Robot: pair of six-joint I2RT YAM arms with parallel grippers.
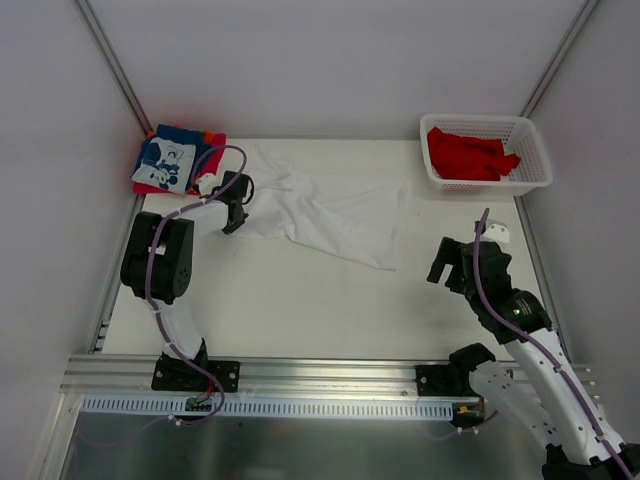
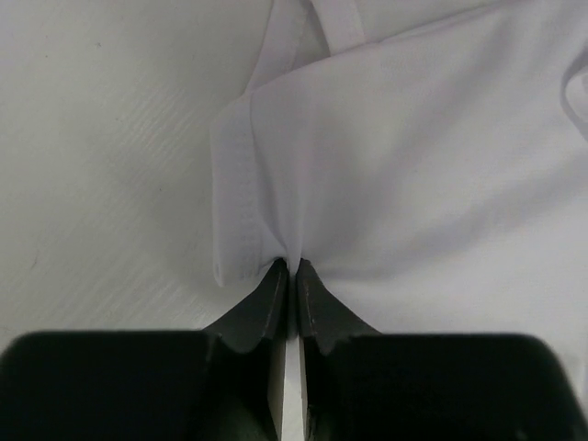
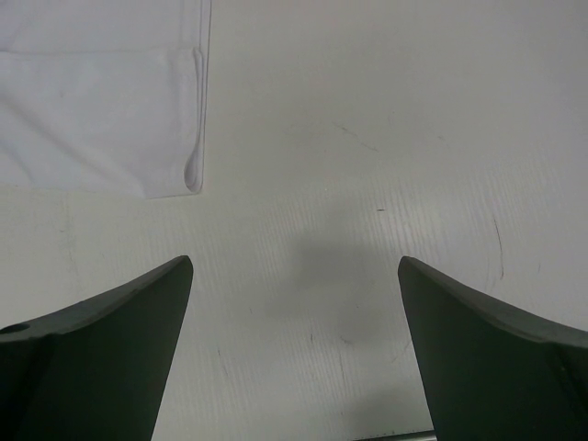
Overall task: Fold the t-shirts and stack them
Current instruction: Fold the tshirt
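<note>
**At the shirt's left edge, a pinch on the hem**

Over the table, seen from above, the white t-shirt lies spread and rumpled at the middle rear. The left gripper is down at its left edge. A folded stack of blue, red and orange shirts sits in the rear left corner, likely the spot for finished folds. More red shirts fill the white basket at rear right. The right gripper hangs near the shirt's right corner, apart from it.

Left wrist view: the jaws are nearly together, nipping the stitched hem where the cloth puckers, a hold suited to dragging that side over.

Right wrist view: the jaws are wide and empty over bare tabletop, with the shirt's corner up and to the left. This arm is probably placed for a matching pinch.
</note>
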